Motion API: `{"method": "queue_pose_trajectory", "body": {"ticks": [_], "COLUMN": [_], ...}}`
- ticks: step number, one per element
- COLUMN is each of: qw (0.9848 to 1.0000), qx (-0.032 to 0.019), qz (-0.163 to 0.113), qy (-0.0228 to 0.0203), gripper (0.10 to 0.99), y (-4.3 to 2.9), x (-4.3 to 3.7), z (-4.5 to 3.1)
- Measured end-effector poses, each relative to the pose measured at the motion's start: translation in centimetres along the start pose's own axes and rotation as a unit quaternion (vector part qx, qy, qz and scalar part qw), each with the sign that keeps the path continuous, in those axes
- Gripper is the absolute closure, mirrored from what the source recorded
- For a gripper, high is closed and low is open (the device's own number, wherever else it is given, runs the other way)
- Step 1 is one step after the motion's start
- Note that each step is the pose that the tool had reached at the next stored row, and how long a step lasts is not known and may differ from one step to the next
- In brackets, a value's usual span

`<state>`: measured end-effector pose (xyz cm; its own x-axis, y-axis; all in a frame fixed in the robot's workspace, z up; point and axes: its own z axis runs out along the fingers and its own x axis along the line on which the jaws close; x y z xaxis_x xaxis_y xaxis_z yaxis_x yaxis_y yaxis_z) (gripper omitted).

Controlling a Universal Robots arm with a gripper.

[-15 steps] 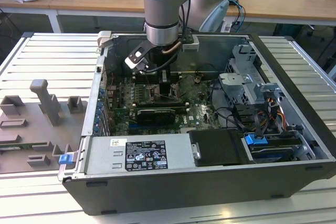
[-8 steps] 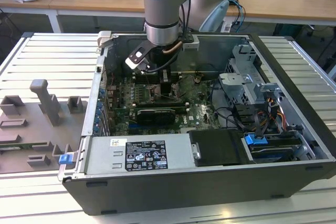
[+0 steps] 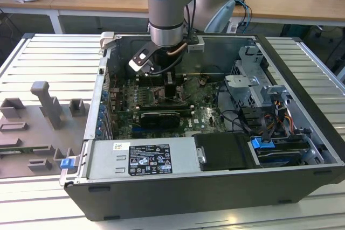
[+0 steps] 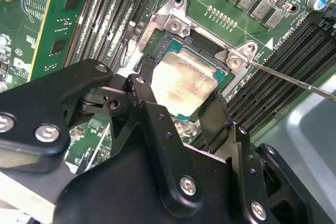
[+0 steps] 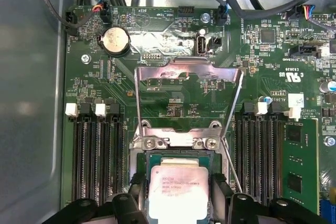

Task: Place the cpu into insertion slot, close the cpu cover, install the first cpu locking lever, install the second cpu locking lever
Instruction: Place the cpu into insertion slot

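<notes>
Gripper (image 4: 181, 100) jaws straddle cpu (image 4: 181, 80) at opposite edges, over insertion slot (image 4: 197, 32); seated or just resting unclear. Cpu cover (image 5: 189, 69) stands open. Memory slots (image 5: 100, 166) crowd both sides. Slot floor hidden beneath cpu.

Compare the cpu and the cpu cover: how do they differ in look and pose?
The cpu is a solid pale plate down at the insertion slot; the cpu cover is an open frame swung up. The gripper straddles the cpu, not the cpu cover. Both are silvery.
</notes>
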<state>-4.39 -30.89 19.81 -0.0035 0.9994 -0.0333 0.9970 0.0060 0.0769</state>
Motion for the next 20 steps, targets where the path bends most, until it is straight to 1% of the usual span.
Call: {"method": "queue_pose_trajectory", "body": {"ticks": [2, 3, 4, 6, 7, 9, 17, 18, 19, 20], "qw": [1.0000, 1.0000, 1.0000, 0.9997, 0.9997, 0.9996, 0.9997, 0.9997, 0.9997, 0.9997], "qx": [-0.0001, -0.0002, -0.0003, -0.0009, -0.0009, -0.0010, -0.0014, -0.0016, -0.0015, -0.0014], "qz": [-0.002, -0.003, -0.010, -0.024, -0.026, -0.027, -0.023, -0.023, -0.023, -0.023], "qy": [0.0002, 0.0001, 0.0005, 0.0004, -0.0016, -0.0024, -0.0026, -0.0023, -0.0024, -0.0026], "gripper": [0.475, 0.490, 0.549, 0.549, 0.549, 0.549, 0.549, 0.537, 0.475, 0.475], "y": [0.00, 0.00, 0.00, 0.01, 0.00, 0.00, -0.01, 0.00, 0.00, -0.01], "x": [0.00, 0.00, -0.01, 0.00, 0.00, -0.01, 0.00, 0.01, 0.01, 0.00], "z": [0.00, -0.03, -0.05, -0.06, -0.06, -0.04, 0.06, 0.09, 0.08, 0.07]}}
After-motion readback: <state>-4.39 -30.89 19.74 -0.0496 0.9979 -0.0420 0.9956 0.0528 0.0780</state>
